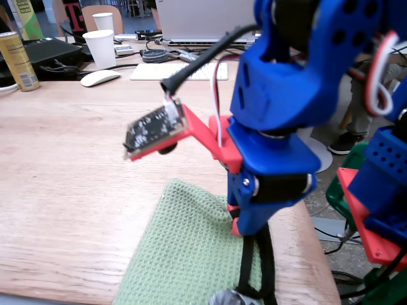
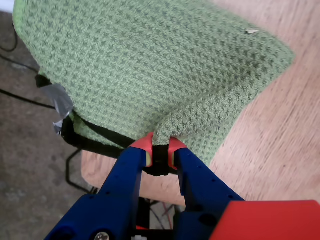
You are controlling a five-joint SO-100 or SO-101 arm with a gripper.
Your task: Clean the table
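While the blue two-finger gripper with red tips [image 2: 159, 150] sits at the lower centre of the wrist view, its jaws are pressed onto a raised fold at the edge of the green waffle-knit cloth [image 2: 150, 65], pinching it. The cloth is soft, light and limp; it will likely bunch and drag rather than slide flat, so a hold on a gathered edge fold suits it best. In the fixed view the cloth [image 1: 184, 248] lies at the lower centre, near the table's edge. The light oak wood-grain table [image 1: 70, 184] fills the left of that frame; its top looks smooth and matte. At the upper left stand a yellow drink can [image 1: 18, 60], a white paper cup [image 1: 102, 47] and a white computer mouse [image 1: 100, 77].
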